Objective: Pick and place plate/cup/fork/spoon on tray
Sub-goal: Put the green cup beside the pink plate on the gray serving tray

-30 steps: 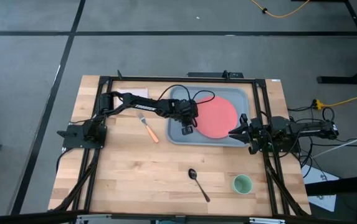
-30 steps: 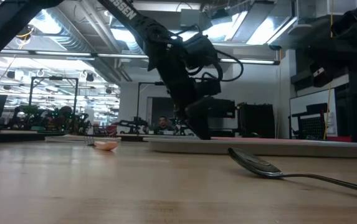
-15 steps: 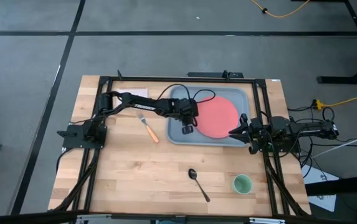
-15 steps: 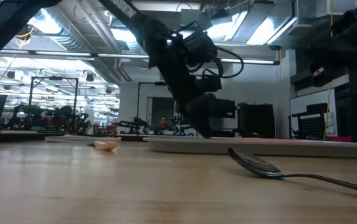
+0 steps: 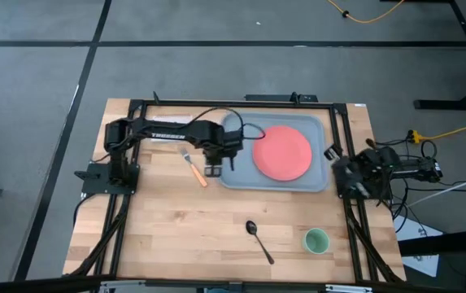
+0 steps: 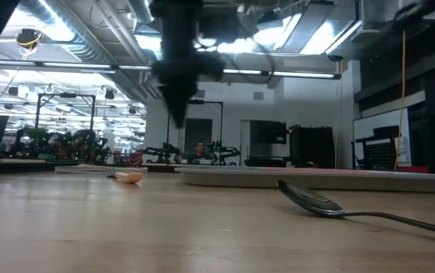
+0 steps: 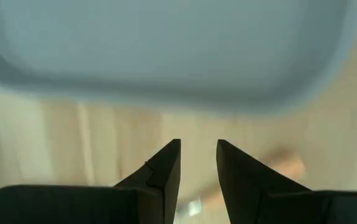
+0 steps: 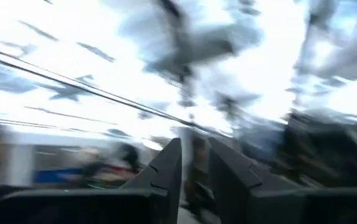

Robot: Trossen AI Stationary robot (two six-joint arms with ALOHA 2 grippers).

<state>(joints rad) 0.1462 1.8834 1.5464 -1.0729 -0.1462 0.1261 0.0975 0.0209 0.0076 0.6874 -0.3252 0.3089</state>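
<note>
Plate flat in tray, centre-right of it; tray at far-centre of table. In low view only a thin pink edge of plate visible above tray rim.

Left gripper over bare wood just beside tray's left edge, btwn tray and fork. Left wrist view: fingers a narrow gap apart, nothing btwn them; blurred tray corner ahead, orange smear beside fingers prob. fork handle, too blurred to confirm. In low view arm shows as dark blurred column, tip not resolvable.

Fork lying on table left of tray, handle toward near side; low view shows both tines and handle.

Spoon on table near front, bowl toward tray, well apart from it. Low view: handle cut off at frame edge.

Cup upright near front-right, right of spoon; not seen in low view.

Right gripper pulled in at right table edge, beside tray's right end. Right wrist view heavily blurred, aimed at room; fingers nearly closed, holding nothing.
</note>
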